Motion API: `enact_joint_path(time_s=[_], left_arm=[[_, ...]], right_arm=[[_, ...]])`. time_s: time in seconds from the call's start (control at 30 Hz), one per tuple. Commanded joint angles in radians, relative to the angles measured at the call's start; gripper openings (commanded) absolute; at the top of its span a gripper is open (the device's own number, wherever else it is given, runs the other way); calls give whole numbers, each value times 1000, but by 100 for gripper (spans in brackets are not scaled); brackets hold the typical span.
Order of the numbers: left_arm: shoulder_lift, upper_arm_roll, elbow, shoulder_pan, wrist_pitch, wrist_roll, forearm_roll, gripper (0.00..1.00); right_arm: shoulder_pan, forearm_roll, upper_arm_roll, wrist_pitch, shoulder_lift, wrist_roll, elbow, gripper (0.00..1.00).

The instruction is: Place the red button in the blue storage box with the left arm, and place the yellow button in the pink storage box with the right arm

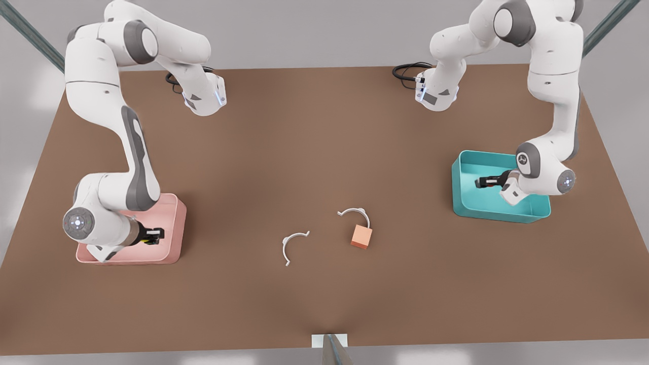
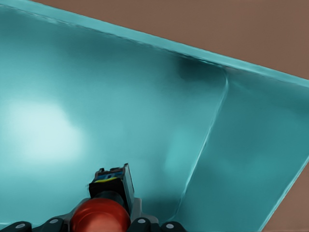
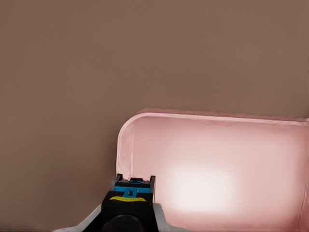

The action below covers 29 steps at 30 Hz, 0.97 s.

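Both buttons carried over their boxes, neither let go yet.

The left pincer (image 1: 480, 182) grips the red button (image 2: 101, 216) above the blue box (image 1: 469, 205); the right pincer (image 1: 158, 234) clamps the yellow button (image 3: 128, 199) over the pink box (image 1: 175, 223). Only the releases seem left. Counted: two buttons, two boxes, one orange cube (image 1: 361, 236), two white clips (image 1: 291, 246) on the surface (image 1: 314, 152).

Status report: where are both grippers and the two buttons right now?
Left gripper shut on red button, over blue box. Right gripper shut on yellow button, over pink box. Neither released. Nothing in the way.
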Motion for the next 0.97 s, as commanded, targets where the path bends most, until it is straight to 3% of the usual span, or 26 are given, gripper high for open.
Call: enact_joint_path(time_s=[0.0, 0.03, 0.17, 0.2, 0.23, 0.3, 0.43, 0.53, 0.67, 0.73, 0.93], left_arm=[[-3, 0, -23, 0, 150, 395, -18, 65], [-3, 0, -23, -1, 150, 395, -18, 100], [-78, -1, -23, -13, 66, 366, -18, 100], [-141, -2, -18, -30, -9, 318, -11, 100], [-184, -3, 6, -47, -75, 284, -4, 100], [-201, -5, 189, -52, -255, 228, 33, 100], [-192, -6, 477, -136, -295, -266, 33, 100], [-191, -6, 741, -155, -469, -306, 65, 100], [-187, -8, 787, -199, -506, -306, 127, 100], [-160, -8, 822, -199, -506, -306, 127, 100], [-117, -8, 873, -199, -526, -306, 127, 100]], right_arm=[[-21, -16, -1, -17, 18, -269, 3, 45], [-37, -16, -1, 0, 29, -295, 4, 45], [-58, -14, -4, 20, 61, -324, 6, 48], [-60, -14, -4, 20, 70, -324, 6, 84], [-60, -13, -4, 20, 69, -324, 6, 100], [-55, -13, -3, 20, 69, -314, 26, 100], [-31, -14, 40, 8, 57, -265, 144, 100], [58, -23, 74, -98, -11, -99, 221, 100], [130, -37, 100, -327, -178, 146, 285, 100], [114, -29, 118, -356, -282, 171, 178, 100], [86, 15, 120, -350, -290, 159, 175, 100]])
